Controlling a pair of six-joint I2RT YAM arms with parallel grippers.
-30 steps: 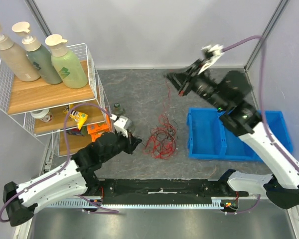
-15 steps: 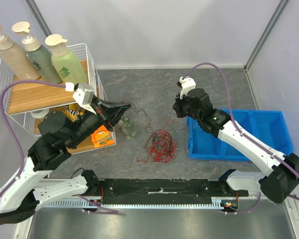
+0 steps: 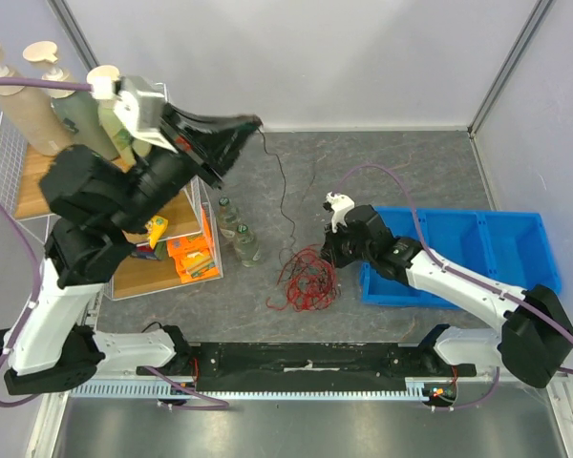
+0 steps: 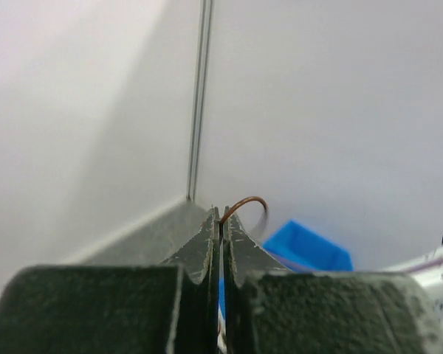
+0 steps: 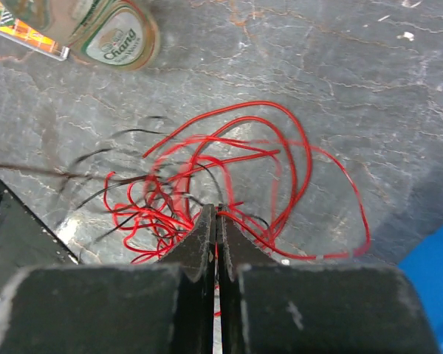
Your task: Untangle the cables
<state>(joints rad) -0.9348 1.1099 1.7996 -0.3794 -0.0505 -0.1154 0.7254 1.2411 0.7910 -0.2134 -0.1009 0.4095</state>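
Top external view: the left gripper (image 3: 253,122) is held high above the grey stone-patterned table (image 3: 392,181). Its claw is fully closed on one thin dark wire (image 3: 283,186) that runs down, nearly taut, to the loose tangle of thin red and black cables (image 3: 306,277), which lies mid-table just left of the blue plastic bin (image 3: 439,215). The right gripper (image 3: 327,256) is low at the tangle's right edge, claw also closed — the right wrist view shows red strands meeting at its tips, seemingly pinched. Risks, as I judge them: the wire could slip from the left claw, tighten a knot rather than pull free, or drag the whole tangle into the greenish glass bottle (image 3: 245,246) nearby. That bottle's label reads "Chang"; no other writing is legible.
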